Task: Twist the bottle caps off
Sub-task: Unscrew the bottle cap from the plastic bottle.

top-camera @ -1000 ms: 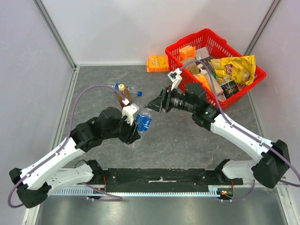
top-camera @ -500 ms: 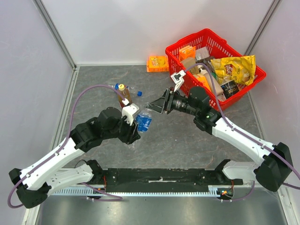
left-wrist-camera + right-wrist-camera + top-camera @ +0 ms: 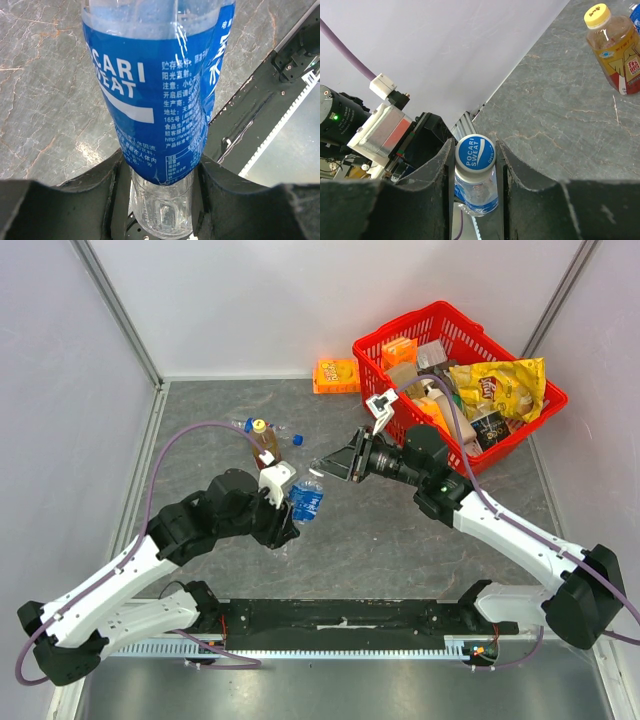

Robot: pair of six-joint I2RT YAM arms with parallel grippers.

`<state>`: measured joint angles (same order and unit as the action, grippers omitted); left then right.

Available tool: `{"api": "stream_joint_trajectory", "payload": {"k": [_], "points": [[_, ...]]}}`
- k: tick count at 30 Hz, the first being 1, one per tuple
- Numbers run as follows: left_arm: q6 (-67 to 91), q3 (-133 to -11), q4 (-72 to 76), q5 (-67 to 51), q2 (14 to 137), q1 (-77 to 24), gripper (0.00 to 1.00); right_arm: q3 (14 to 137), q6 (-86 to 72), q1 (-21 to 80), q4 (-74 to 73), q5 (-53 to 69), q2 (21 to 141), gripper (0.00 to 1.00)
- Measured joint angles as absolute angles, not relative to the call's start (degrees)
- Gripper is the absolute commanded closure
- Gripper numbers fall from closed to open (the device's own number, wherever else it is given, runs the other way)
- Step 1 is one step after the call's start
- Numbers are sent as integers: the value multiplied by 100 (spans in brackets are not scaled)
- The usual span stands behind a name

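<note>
The whitish-blue cap (image 3: 475, 152) sits on the clear bottle (image 3: 306, 500), held above the tabletop (image 3: 380, 530) near the middle. The right wrist view shows the right gripper (image 3: 475, 145) with jaws spread either side of that cap, just beside it. The left wrist view shows the left gripper (image 3: 161, 170), jaws pinching the bottle below its blue label. Farther left stands the amber bottle (image 3: 266, 447) with its yellow cap (image 3: 259, 425); a red basket (image 3: 540, 430) sits far right.
</note>
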<state>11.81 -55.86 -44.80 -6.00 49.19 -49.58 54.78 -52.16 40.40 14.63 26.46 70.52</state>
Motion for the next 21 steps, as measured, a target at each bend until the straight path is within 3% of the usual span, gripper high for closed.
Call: {"api": "stream_joint_trajectory", "payload": {"k": [11,21], "points": [[1197,-5686,-4357,-1210,4768,-4941,98,5476,-4932,4032,1881,3111,6807,100],[1396,-5848,-3795,-3061,4663,-4921,98,5470,-4724,4027,3057,4202,6368,100]]}}
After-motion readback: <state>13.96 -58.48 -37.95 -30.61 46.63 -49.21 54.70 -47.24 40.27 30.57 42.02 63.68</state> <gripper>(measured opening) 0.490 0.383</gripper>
